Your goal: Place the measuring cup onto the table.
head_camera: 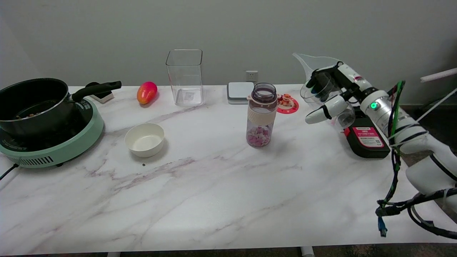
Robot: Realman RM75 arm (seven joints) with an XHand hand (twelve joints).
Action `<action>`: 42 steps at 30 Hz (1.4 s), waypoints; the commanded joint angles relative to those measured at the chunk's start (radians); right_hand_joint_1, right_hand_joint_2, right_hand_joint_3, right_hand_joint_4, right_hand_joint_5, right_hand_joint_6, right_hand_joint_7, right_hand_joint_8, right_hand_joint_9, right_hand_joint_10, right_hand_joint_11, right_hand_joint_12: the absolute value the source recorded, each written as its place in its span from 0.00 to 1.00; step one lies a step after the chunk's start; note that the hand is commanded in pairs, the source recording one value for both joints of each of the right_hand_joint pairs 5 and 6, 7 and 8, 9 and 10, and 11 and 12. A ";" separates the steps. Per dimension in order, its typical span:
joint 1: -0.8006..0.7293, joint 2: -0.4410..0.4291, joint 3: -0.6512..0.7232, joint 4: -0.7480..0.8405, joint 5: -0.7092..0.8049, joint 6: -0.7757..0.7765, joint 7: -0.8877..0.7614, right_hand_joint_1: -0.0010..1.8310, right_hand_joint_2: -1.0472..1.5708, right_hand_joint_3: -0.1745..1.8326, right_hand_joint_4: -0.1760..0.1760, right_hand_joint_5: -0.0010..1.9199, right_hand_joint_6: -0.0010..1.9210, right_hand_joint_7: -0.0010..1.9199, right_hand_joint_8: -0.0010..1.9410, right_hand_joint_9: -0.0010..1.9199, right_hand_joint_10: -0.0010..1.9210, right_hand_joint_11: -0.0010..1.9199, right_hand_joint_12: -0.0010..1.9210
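A clear plastic measuring cup (315, 82) with a round rim hangs in the air at the right side of the table, tilted, open mouth up and to the left. My right hand (334, 96) grips it, fingers wrapped around its wall, one white finger sticking out toward the lower left. The cup is above the marble table (214, 185), just left of a black and red scale. Its base is partly hidden behind my fingers.
A bottle (261, 115) with pink and white pieces stands mid-table. Behind are a tall clear container (185, 76), a white box (240, 92) and a red coaster (287, 104). A black and red scale (367, 138) lies under my wrist. White bowl (144, 139), mango (146, 92), pot on cooker (39, 117) stand left.
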 commanded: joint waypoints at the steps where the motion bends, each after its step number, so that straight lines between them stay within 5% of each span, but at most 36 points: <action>1: -0.031 -0.100 -0.100 -0.378 0.529 0.421 -0.014 0.69 1.00 0.20 0.50 1.00 1.00 1.00 0.99 0.91 0.91 0.85 0.85; 16: 0.044 -0.115 -0.141 -0.442 0.796 0.582 -0.287 0.69 1.00 0.19 0.50 1.00 1.00 1.00 0.99 0.91 0.91 0.85 0.85; 21: 0.155 -0.123 -0.261 -0.536 0.954 0.689 -0.460 0.69 1.00 0.19 0.50 1.00 1.00 1.00 0.99 0.92 0.92 0.86 0.86; 27: 0.374 -0.177 -0.467 -0.803 1.042 0.885 -0.474 0.69 1.00 0.19 0.50 1.00 1.00 1.00 0.99 0.92 0.92 0.86 0.86; 33: 0.481 -0.266 -0.514 -0.987 1.039 0.956 -0.451 0.69 1.00 0.19 0.50 1.00 1.00 1.00 0.99 0.91 0.91 0.86 0.86; 42: 0.487 -0.299 -0.535 -1.043 1.041 0.958 -0.427 0.69 1.00 0.19 0.50 1.00 1.00 1.00 0.99 0.91 0.91 0.86 0.86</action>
